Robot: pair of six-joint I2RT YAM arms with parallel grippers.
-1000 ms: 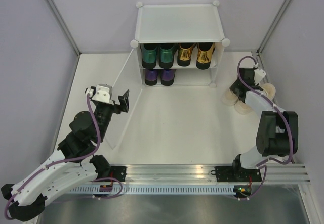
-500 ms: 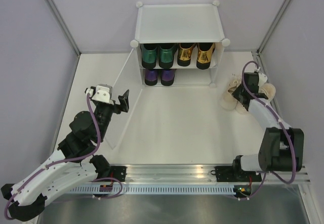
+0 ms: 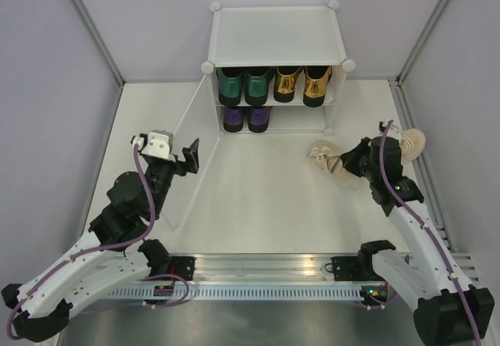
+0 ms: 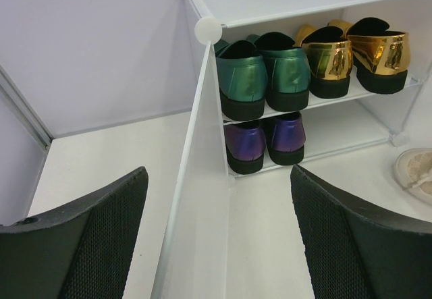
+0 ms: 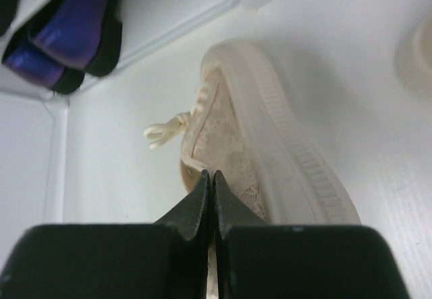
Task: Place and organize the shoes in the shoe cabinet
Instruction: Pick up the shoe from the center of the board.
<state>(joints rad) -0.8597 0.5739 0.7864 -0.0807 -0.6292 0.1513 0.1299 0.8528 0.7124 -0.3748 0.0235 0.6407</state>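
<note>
Right tool (image 5: 213, 174) pinched shut on beige sneaker (image 5: 287, 144) (by its upper), left tool (image 4: 217, 198) wide open, holding nothing

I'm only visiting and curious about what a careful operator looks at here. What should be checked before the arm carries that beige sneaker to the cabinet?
1. Right gripper shut on the beige sneaker: ok, pinched at its opening.
2. Sneaker lifted off the table: cannot tell.
3. Free room on the lower shelf beside the purple shoes: ok.
4. Door panel swung open: ok.
5. Left gripper open, with the door's edge between its fingers: ok.
6. Second sneaker out of the way, near the right wall: ok.
</note>
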